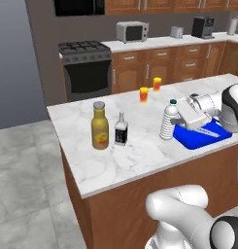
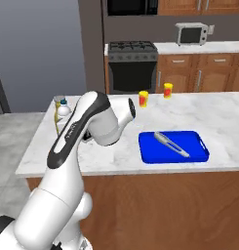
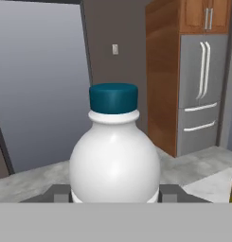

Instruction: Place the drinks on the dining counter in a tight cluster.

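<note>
Gripping: pincer (image 1: 175,118) closed on white bottle (image 1: 169,120), fingers (image 3: 60,193) at both sides.
Held: white bottle upright above worktop (image 1: 135,155), beside blue tray (image 1: 203,134).
Neighbours: yellow bottle (image 1: 99,126) just beside dark bottle (image 1: 121,130), apart from white bottle.

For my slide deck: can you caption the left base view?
The tool grips a white bottle beside a blue tray, apart from the mustard-yellow bottle and small dark bottle.
</note>
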